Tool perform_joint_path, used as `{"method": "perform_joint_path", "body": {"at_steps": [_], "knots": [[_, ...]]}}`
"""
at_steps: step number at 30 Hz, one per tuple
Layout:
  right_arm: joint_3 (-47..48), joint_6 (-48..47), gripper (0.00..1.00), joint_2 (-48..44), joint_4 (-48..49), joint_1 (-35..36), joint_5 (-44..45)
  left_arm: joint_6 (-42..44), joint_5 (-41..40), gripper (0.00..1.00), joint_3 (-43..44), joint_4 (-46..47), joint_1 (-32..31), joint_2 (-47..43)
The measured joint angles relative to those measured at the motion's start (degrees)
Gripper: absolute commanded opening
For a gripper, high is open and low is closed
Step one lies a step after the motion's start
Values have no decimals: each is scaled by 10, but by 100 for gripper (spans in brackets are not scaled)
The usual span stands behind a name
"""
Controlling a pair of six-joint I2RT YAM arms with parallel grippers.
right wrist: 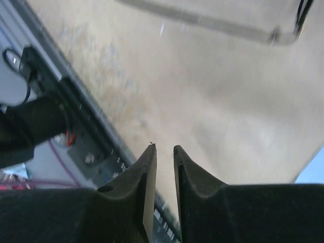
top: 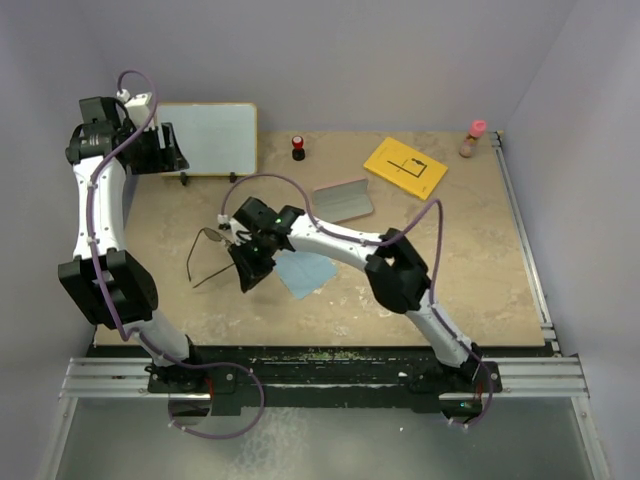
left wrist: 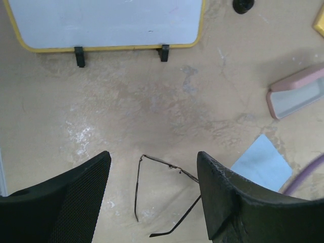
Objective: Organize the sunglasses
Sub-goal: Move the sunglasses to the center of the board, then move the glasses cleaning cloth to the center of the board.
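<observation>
1. The left gripper (left wrist: 153,157) hangs above the beige table (left wrist: 152,101), its two dark fingers spread wide apart.
2. The sunglasses (left wrist: 169,165) lie on the table between those fingers, temple arms unfolded; one arm's end is hidden behind the right-hand finger.
3. A light blue cloth (left wrist: 263,164) lies flat just right of them.
4. A pinkish case (left wrist: 296,96) sits farther right.
5. A yellow-framed whiteboard (left wrist: 106,20) stands along the top.

Sunglasses (top: 212,237): one pair. Blue cloth (top: 305,272): one. Pink case (top: 343,199): one. Whiteboard (top: 210,138): one. Yellow card (top: 405,166): one. Pink-capped bottle (top: 473,138): one. Small black-red object (top: 298,148): one. Grippers, two: left gripper (left wrist: 152,158), right gripper (right wrist: 164,149).
</observation>
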Motion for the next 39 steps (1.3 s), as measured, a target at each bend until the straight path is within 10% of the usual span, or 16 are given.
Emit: {"method": "perform_joint_path", "body": {"at_steps": [11, 18, 39], "knots": [[-254, 56, 41, -310, -26, -100, 162, 6, 37, 72, -21, 14, -46, -40], [-281, 81, 44, -259, -66, -136, 226, 10, 18, 72, -74, 35, -160, -66], [-343, 81, 48, -220, -61, -168, 232, 0, 14, 72, -105, 49, -157, -65]]}}
